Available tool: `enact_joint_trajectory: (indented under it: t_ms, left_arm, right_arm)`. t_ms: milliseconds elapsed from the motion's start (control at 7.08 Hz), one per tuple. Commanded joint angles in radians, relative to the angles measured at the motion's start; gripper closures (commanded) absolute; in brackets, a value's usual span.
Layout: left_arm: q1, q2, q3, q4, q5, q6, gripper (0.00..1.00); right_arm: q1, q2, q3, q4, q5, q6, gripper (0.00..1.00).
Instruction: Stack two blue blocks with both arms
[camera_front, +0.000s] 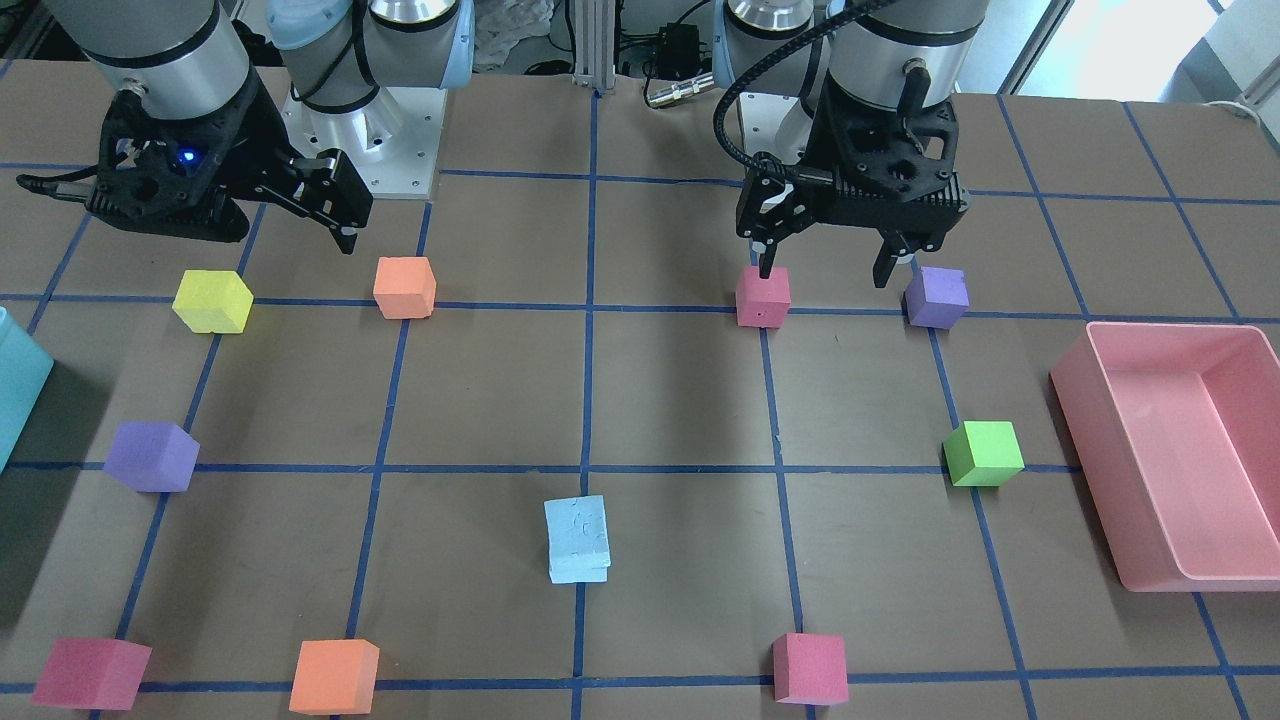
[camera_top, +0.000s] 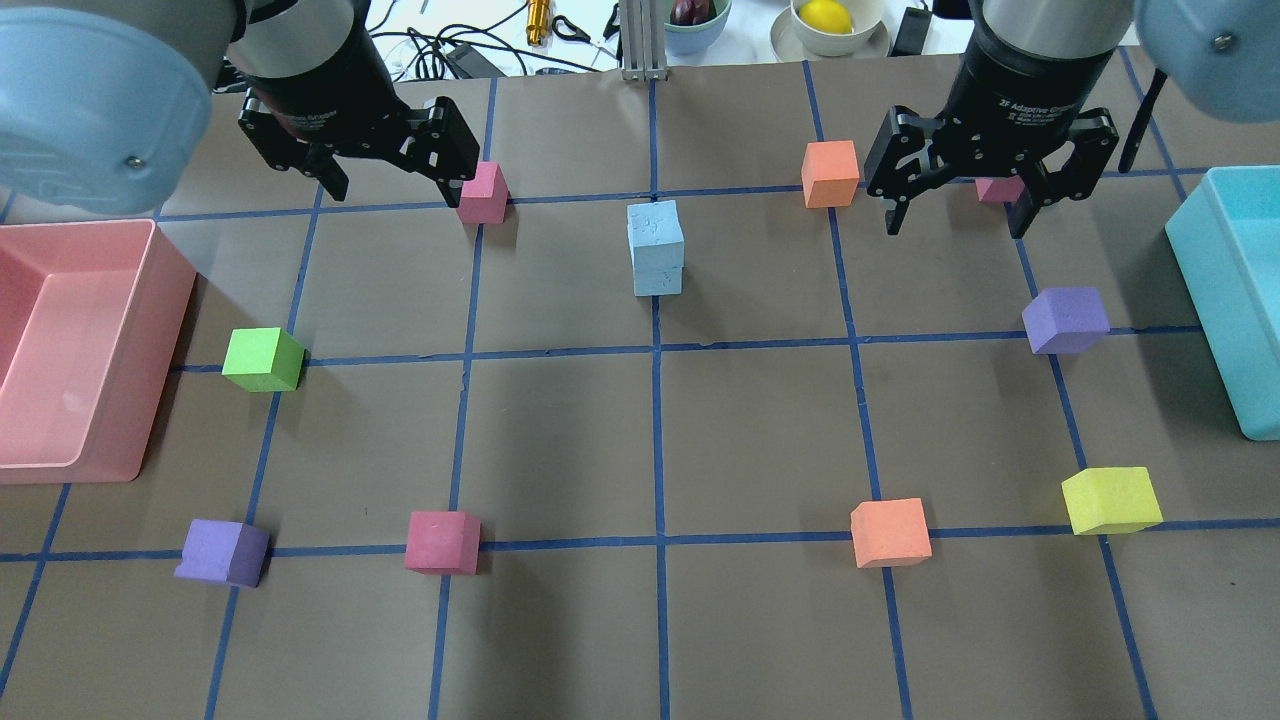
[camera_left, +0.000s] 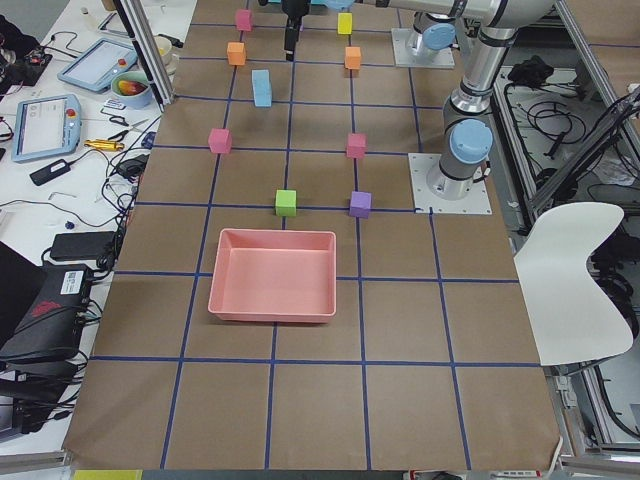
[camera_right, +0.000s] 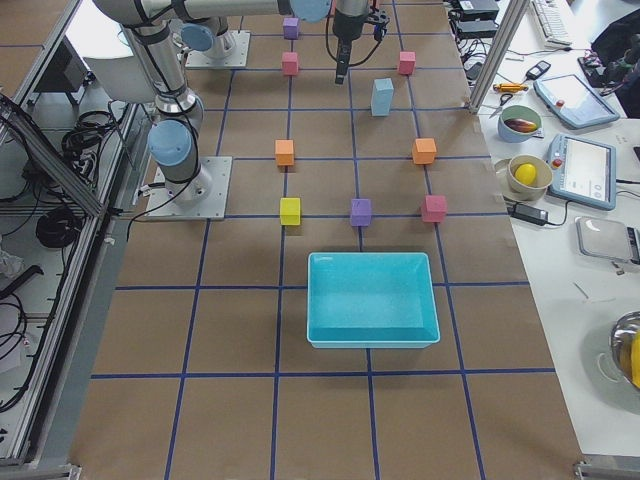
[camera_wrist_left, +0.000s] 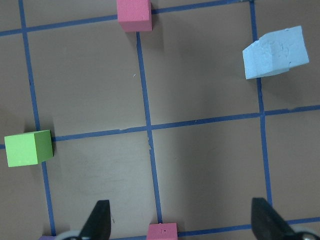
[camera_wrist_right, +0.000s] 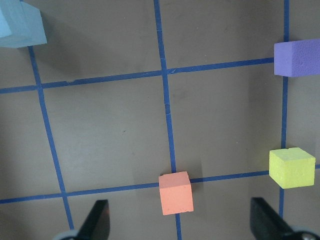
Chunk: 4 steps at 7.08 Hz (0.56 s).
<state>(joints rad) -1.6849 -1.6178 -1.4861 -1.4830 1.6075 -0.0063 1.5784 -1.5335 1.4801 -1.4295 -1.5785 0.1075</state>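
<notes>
The two blue blocks (camera_front: 578, 540) stand stacked one on the other on the table's centre line, on the side far from the robot; the top one sits slightly askew. The stack also shows in the overhead view (camera_top: 657, 250), the left wrist view (camera_wrist_left: 275, 52) and the right wrist view (camera_wrist_right: 20, 25). My left gripper (camera_front: 825, 272) is open and empty, held high near the robot's base above a pink cube (camera_front: 762, 297). My right gripper (camera_top: 957, 225) is open and empty, held high on the other side near an orange cube (camera_front: 404, 287). Neither gripper touches the stack.
A pink bin (camera_top: 170, 270) stands at the table's left end and a teal bin (camera_top: 1195, 270) at its right end. Loose cubes are scattered around: green (camera_top: 262, 358), purple (camera_top: 1066, 320), yellow (camera_top: 1110, 500), orange (camera_top: 889, 533), pink (camera_top: 441, 541) and others.
</notes>
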Motion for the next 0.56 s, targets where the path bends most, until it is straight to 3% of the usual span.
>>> enact_joint_trajectory:
  t_ms: [0,424]
  left_arm:
    - [0.001,0.004,-0.002,0.01,-0.001,-0.001,0.0]
    - [0.013,0.01,-0.002,0.01,-0.003,0.002,0.0]
  right_arm:
    - [0.0,0.0,0.0,0.0,0.0,0.0,0.0]
    - [0.0,0.0,0.0,0.001,0.0,-0.003,0.0]
